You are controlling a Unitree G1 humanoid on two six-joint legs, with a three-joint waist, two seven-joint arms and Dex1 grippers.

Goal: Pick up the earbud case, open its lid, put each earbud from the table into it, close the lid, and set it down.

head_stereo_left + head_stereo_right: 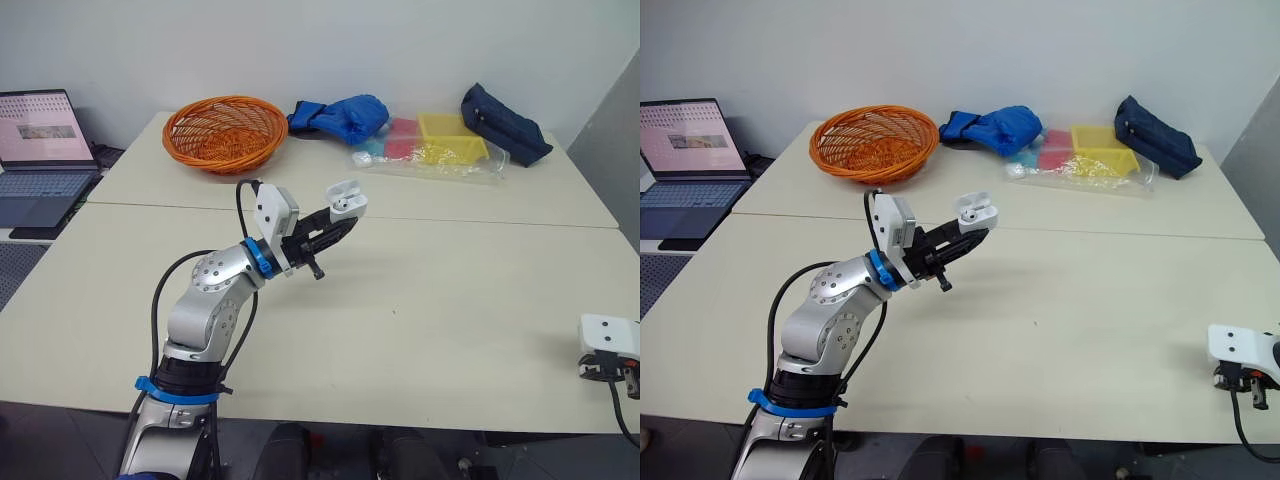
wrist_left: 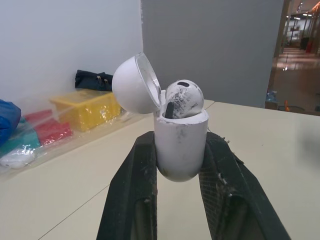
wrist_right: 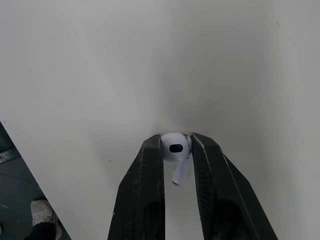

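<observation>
Left gripper (image 1: 340, 222) clamped on the open earbud case (image 2: 180, 145); right gripper (image 3: 176, 141) pinched on the second earbud (image 3: 177, 152).

The left gripper's two black fingers press the case's lower body from both sides and hold it upright in the air, well above the table (image 1: 450, 300). The lid (image 2: 134, 84) is swung back just past the fingertips, and one seated earbud (image 2: 184, 98) sits in the well above them. The case is a rounded capsule of hard, glossy white plastic, scuffed with dark marks. It is likely light, stiff and slippery, so the lower body is the place to grip, not the hinged lid. The right gripper's fingers are nearly closed on the second earbud's smooth bulb, its stem trailing back between them. It sits close over the pale matte table; whether it is lifted I cannot tell.
</observation>
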